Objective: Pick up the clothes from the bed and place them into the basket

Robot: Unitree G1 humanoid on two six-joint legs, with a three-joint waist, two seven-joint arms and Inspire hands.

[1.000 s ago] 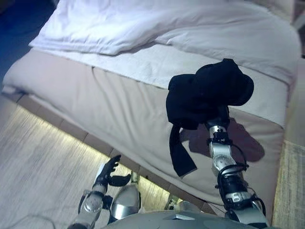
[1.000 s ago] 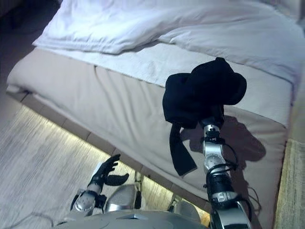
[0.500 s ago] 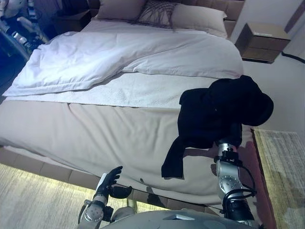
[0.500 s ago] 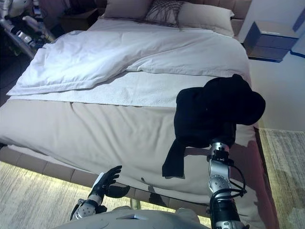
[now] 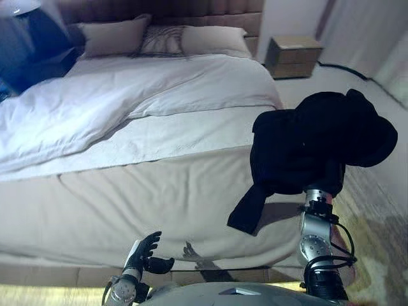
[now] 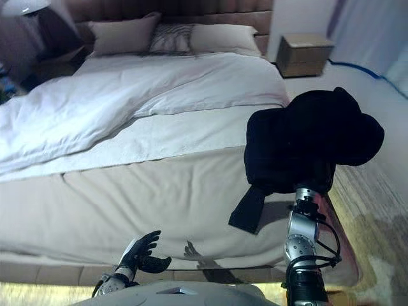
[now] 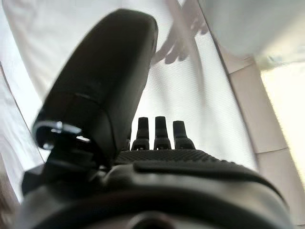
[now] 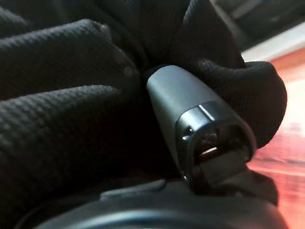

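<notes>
Black garment (image 5: 312,150) is off the bed (image 5: 146,191), bunched over the raised right hand (image 8: 190,129), thumb dug into the cloth, so it's clamped on it. Left hand (image 5: 145,253) hangs low w/ fingers spread, empty. No basket in sight; drop-off still to do.

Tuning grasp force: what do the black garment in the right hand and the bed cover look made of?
Black garment: looks like a soft knit, matte, with a ribbed weave visible in the right wrist view; it drapes limply over the right hand. Bed cover: likely smooth woven fabric, beige, lightly creased.
</notes>
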